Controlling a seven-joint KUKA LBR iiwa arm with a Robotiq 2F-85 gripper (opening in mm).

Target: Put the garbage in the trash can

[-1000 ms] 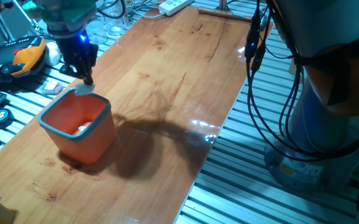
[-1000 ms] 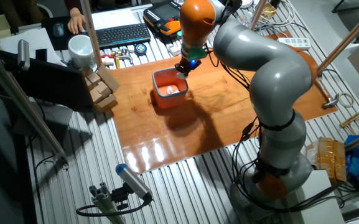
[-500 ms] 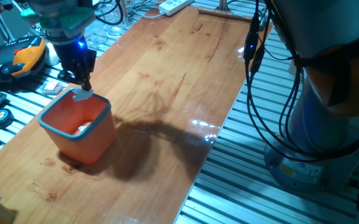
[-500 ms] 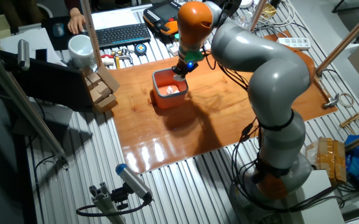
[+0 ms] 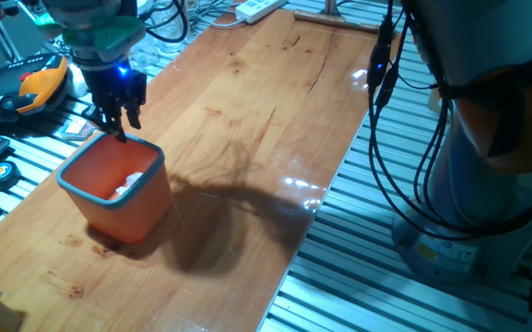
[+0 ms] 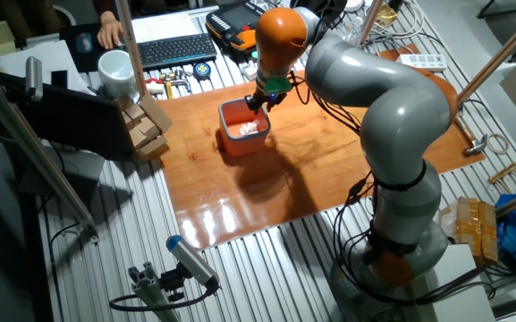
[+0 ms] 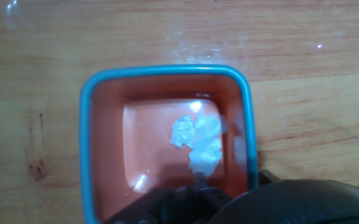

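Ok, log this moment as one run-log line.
claw: open, empty, above bin rim | white crumpled scraps: inside orange plastic bin with blue rim | bin: upright on wooden table

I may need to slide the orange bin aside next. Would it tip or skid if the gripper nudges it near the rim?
The trash can looks squat, with a flat base on the smooth wooden table, so it would probably skid rather than tip. It holds only white garbage, so it is likely light and moves easily. The open gripper hovers above its rim.
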